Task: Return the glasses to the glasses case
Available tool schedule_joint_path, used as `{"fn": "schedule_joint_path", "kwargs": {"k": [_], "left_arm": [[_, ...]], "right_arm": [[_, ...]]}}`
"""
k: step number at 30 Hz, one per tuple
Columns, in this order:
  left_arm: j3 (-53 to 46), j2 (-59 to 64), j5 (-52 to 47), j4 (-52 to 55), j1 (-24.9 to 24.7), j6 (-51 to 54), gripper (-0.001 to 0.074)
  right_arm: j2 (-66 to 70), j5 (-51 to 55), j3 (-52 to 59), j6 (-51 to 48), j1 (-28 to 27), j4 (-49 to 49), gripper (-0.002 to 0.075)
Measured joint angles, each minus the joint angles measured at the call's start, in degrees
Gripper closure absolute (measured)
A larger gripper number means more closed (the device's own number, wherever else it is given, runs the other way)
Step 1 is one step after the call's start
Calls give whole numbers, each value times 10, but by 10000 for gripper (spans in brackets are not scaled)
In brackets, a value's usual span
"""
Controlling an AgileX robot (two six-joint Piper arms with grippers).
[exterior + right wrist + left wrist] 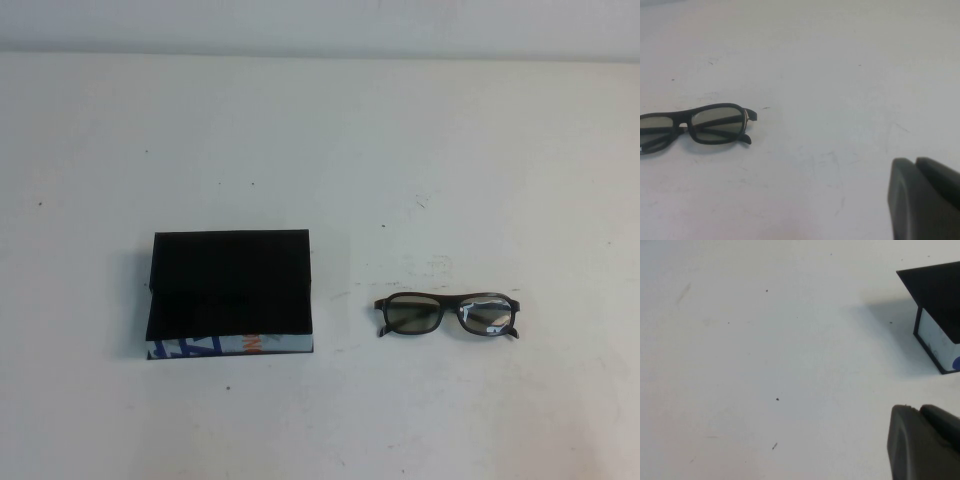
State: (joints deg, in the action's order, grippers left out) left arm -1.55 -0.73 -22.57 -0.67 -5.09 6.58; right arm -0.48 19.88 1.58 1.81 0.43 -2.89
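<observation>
Near 8 o'clock from the middle of the white desk in the high view: the glasses case. Lies flat, black on top, with a fold line across it from 9 to 3 o'clock. Carries a white strip with blue and orange print along its 6 o'clock edge. Touches nothing else.

At 3 o'clock from the case, well apart from it: the glasses. Rest on the bare desk outside the case, near 4 o'clock from the desk's middle. Dark frame stretched from 9 to 3 o'clock, greyish lenses side by side, a bright glint on the 3 o'clock lens. Short dark stubs at both ends of the frame, pointing toward 6 o'clock. Narrower than the case.

Neither arm in the high view.

In the left wrist view, only a dark grey piece of the left end effector at the frame's edge, above bare desk. Holds nothing visible; closed. Looks onto one corner of the glasses case, black top over a white side wall, clear of the end effector.

In the right wrist view, likewise a dark grey piece of the right end effector over bare desk. Holds nothing visible; closed. Looks onto the glasses, well apart from it, partly cut off by the frame's edge.
</observation>
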Motion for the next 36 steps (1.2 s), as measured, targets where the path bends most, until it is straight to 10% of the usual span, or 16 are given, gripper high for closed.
{"fn": "schedule_joint_path", "kwargs": {"k": [8, 25, 36], "left_arm": [[0, 0, 0, 0, 0, 0, 738], [0, 0, 0, 0, 0, 0, 738], [0, 0, 0, 0, 0, 0, 738]], "right_arm": [[0, -10, 0, 0, 0, -45, 737], [0, -169, 0, 0, 0, -449, 737], [103, 106, -161, -31, 0, -399, 737]]}}
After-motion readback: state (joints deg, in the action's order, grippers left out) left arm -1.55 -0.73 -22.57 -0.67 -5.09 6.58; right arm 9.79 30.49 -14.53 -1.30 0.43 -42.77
